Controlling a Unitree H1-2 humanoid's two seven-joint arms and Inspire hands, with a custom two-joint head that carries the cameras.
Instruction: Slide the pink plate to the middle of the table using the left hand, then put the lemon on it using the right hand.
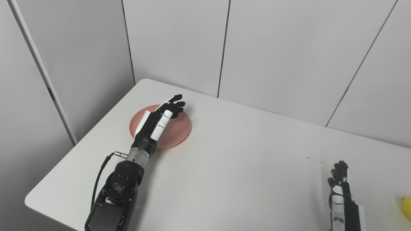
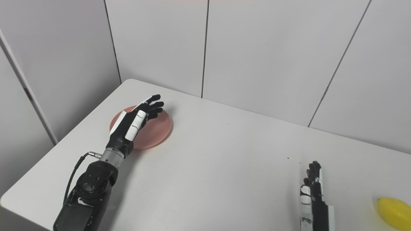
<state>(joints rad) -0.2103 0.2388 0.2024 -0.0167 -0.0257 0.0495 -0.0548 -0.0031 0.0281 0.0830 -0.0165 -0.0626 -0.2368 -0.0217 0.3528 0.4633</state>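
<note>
Lower right of frame: the right hand (image 2: 313, 189) rests edge-on near the bottom edge, fingers extended and close together, holding nothing. Whether it touches the table (image 2: 224, 166) cannot be told. Just to its right, at the bottom right corner, the lemon (image 2: 394, 212) lies on the table, partly cut by the frame edge and apart from the hand.

Lower left: the left arm enters from the bottom edge and reaches up toward the left-centre of the frame.

Left-centre: the left hand (image 1: 159, 120) lies flat over the pink plate (image 1: 179, 130), fingers extended and slightly spread, gripping nothing. Its fingertips reach to the plate's far rim. Contact between palm and plate cannot be confirmed. The plate sits near the left side of the table, well away from the middle.

Risks, as judged:
- Insufficient downward pressure: the hand may slide over the smooth plate and leave it where it is.
- Pressure placed near the rim could tip the plate or make it skid unevenly.
- A push off the plate's centre may turn it rather than move it straight.
- The lemon is rounded and could roll off the table if nudged during the pick.
</note>
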